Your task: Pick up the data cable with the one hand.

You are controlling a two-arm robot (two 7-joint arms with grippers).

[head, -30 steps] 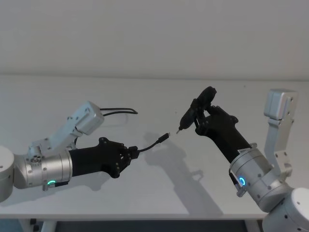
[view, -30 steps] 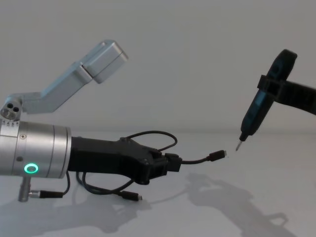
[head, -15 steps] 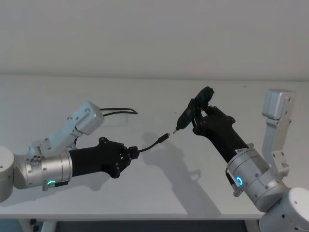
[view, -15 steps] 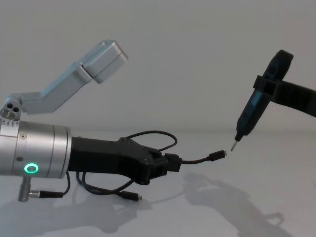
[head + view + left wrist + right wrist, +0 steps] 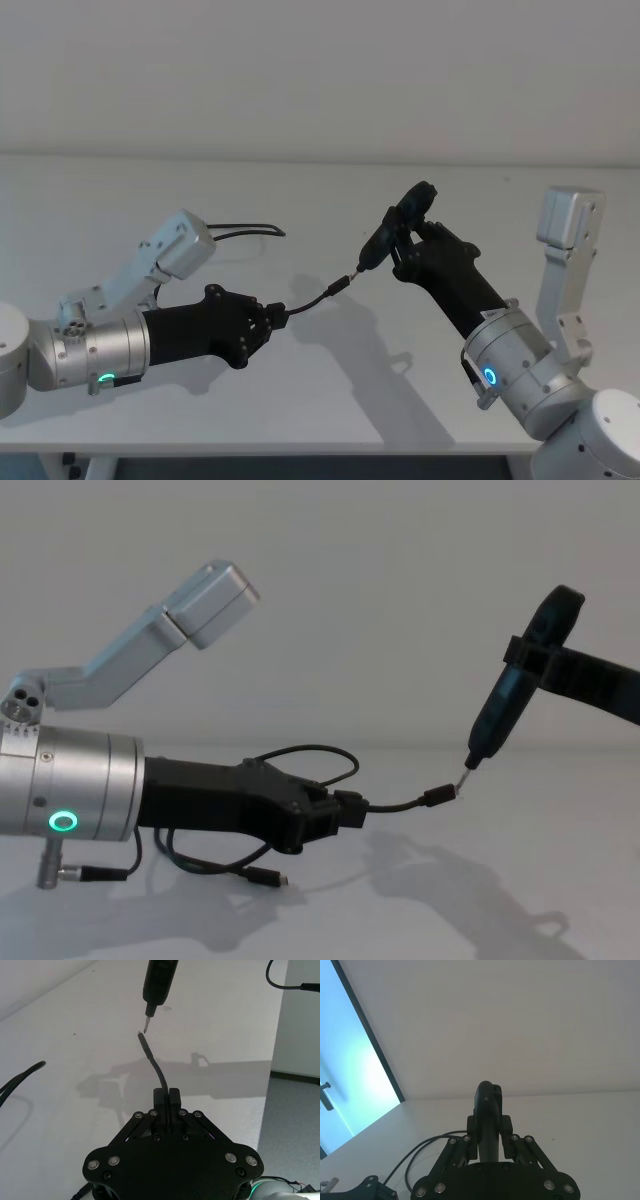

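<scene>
Your left gripper (image 5: 268, 318) is clamped tight on the cable (image 5: 312, 299), pinching it a short way back from one plug (image 5: 341, 283). The gripper sits low over the white table (image 5: 300, 190), left of centre, pointing toward the right side. The held stretch is off the table: it leaves the fingers (image 5: 173, 1096), curves up and ends in that plug, metal end forward. Chest view says the same: left gripper (image 5: 345, 810), cable (image 5: 400, 803) arcing up to the plug (image 5: 440, 795). The rest of the cable runs back under your left arm, loops up behind the gripper and hangs in the air. The other plug (image 5: 268, 878) hangs in the air below the gripper. Head view also has a loop of it off the table behind the left gripper. A green ring light (image 5: 64, 821) glows on the left wrist.

Your right gripper (image 5: 405, 248) is raised above the table, right of centre, closed around a black tool (image 5: 398, 222) with a thin pointed tip (image 5: 467, 764). The tool tilts down toward the left, tip just beside the held plug's metal end; can't tell whether they touch. Left wrist view: tool (image 5: 159, 980) right by the end of the cable (image 5: 159, 1072), very close. Right wrist view: right gripper (image 5: 489, 1132), jaws on both sides of the tool (image 5: 487, 1102) body.
</scene>
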